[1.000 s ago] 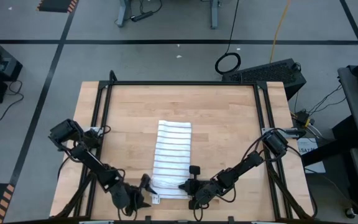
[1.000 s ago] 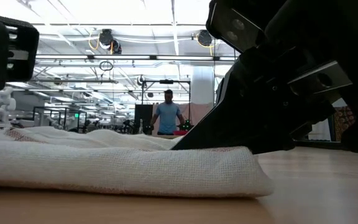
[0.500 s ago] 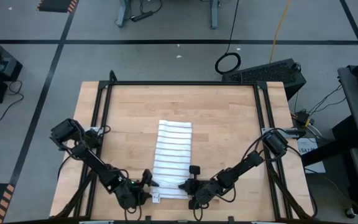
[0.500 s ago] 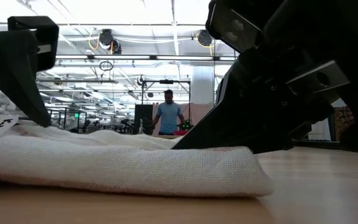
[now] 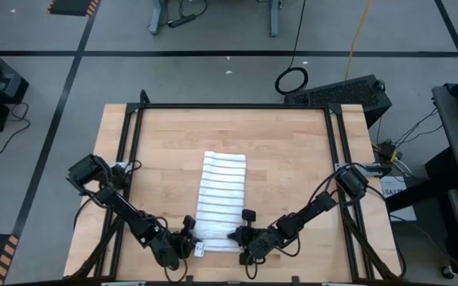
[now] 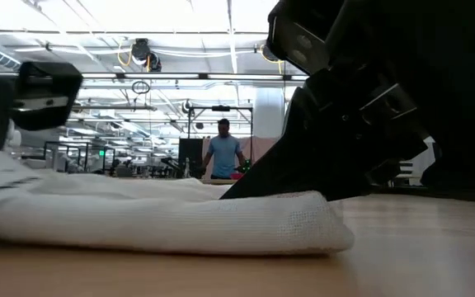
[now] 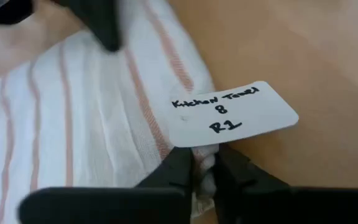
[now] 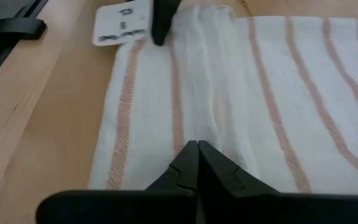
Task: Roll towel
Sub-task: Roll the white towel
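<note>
A: The left gripper has slid in from the near-left over the last second and its jaws, wide apart a moment ago, have pinched down on the near-left corner of the towel, right by the tag.

B: And the right gripper?

A: No change. Its jaws remain clenched, tips pressed down at the towel's near edge toward the right corner. In its wrist view the closed fingers sit on the striped cloth; whether any fabric is actually caught between them I cannot tell.

B: So both near corners are covered now. What does that mean for the roll?

A: My reading is that the grab phase is about finished and the rolling itself has not begun. The towel lies flat as a long strip in the middle of the counter, running from the near edge toward the far side, with only a slight bunching at the near end in the low view.

B: How are the arms set?

A: Both reach low and inward from the counter's left and right sides, wrists close to the surface, meeting at the towel's near end with the grippers just apart.
</note>
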Controlling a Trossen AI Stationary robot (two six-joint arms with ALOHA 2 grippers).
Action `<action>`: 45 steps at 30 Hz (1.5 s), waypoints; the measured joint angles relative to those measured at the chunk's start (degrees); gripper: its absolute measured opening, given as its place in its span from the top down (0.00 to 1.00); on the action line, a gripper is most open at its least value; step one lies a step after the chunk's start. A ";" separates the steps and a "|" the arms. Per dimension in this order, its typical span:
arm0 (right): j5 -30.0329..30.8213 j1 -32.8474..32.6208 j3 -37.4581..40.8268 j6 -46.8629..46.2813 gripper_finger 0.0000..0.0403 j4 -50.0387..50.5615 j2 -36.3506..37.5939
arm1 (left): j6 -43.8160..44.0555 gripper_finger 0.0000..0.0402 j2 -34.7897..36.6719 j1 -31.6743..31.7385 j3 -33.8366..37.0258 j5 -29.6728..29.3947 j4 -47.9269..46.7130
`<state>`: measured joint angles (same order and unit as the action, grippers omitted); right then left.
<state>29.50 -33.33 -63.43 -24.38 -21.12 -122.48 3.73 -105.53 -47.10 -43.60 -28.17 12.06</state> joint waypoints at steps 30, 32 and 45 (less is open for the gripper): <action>6.80 -10.26 0.01 14.58 0.33 14.29 8.61 | 8.85 0.96 2.36 1.01 0.24 -0.82 6.88; 6.45 -10.36 0.01 14.20 0.30 14.36 8.59 | 10.00 0.96 3.01 1.43 0.25 -0.75 6.72; 10.48 -11.22 0.02 12.95 0.35 12.95 4.18 | 20.33 0.96 3.36 4.12 1.77 1.20 6.03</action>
<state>39.98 -44.55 -63.41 -11.43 -8.17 -118.29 24.06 -102.17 -42.98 -41.82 -26.97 18.09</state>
